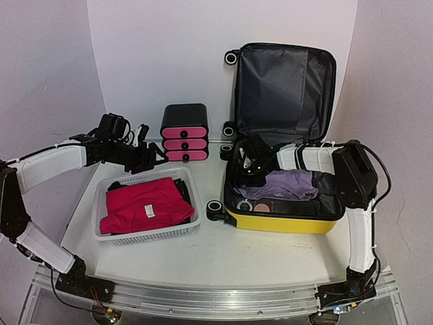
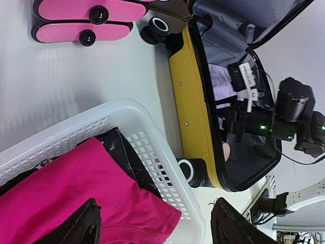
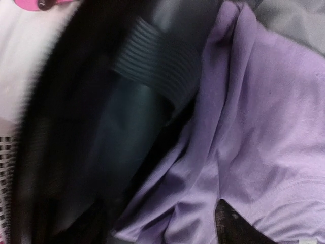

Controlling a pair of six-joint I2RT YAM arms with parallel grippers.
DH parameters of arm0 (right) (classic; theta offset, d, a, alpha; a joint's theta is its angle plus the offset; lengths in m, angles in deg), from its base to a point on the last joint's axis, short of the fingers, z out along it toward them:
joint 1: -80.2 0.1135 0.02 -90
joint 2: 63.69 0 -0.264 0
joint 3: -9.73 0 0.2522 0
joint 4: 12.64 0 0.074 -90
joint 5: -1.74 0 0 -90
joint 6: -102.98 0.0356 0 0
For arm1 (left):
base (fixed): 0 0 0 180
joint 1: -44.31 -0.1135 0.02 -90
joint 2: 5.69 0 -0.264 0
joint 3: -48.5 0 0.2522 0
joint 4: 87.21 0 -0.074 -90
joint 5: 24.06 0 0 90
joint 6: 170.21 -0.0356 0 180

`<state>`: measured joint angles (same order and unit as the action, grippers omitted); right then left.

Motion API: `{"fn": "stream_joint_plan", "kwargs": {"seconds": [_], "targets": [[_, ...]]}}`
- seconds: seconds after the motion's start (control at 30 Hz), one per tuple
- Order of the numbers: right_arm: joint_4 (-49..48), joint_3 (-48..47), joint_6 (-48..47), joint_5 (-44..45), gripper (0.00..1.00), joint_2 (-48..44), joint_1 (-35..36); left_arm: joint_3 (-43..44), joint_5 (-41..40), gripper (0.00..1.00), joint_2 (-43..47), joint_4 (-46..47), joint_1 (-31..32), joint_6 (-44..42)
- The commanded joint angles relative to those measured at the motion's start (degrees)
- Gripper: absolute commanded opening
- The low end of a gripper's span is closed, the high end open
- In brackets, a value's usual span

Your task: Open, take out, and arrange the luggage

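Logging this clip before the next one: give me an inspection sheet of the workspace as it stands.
Surface: white table.
Job's things: yellow suitcase open, lid upright; purple garment inside.
Clutter: white basket holding pink shirt; black-and-pink drawer box behind it.
Grippers: left gripper open above basket; right gripper inside suitcase at purple garment, grip unclear.
Cables: black cable looped on right arm.
Surroundings: white backdrop, metal rail along the table's front edge.

No text, brand or number is legible. The small white tag [image 1: 147, 209] on the pink garment [image 1: 135, 200] is too small to read; the white label [image 2: 247, 76] on cabling above the open luggage [image 2: 193, 101] is blurred.
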<state>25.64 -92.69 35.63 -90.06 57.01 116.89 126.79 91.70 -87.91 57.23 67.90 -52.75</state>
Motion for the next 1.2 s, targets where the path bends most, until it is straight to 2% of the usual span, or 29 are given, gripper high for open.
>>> {"fn": "stream_joint_plan", "kwargs": {"seconds": [0.0,0.33,0.53,0.8,1.0,1.17], "targets": [[-2.81,-1.53,0.98,3.85,0.63,1.13,0.54,2.48,1.52,0.75,0.32,3.34,0.22,0.57],[-3.09,-2.58,0.37,7.14,0.68,4.17,0.69,1.92,1.82,0.75,1.99,3.43,0.23,1.57],[-5.37,-1.78,-0.98,7.5,0.49,3.79,0.67,2.33,2.7,0.76,2.67,3.43,0.46,3.19],[-9.38,2.11,-1.37,7.7,0.02,-0.05,0.55,2.31,3.37,0.77,2.85,3.73,1.66,5.72],[-12.48,5.62,-2.9,2.66,0.0,-5.38,-0.51,2.26,4.44,0.78,1.93,4.38,2.59,8.51],[-13.86,8.48,-2.55,-10.47,0.0,-9.45,-4.7,2.26,7.03,0.79,-0.86,9.12,3.58,14.74]]}}
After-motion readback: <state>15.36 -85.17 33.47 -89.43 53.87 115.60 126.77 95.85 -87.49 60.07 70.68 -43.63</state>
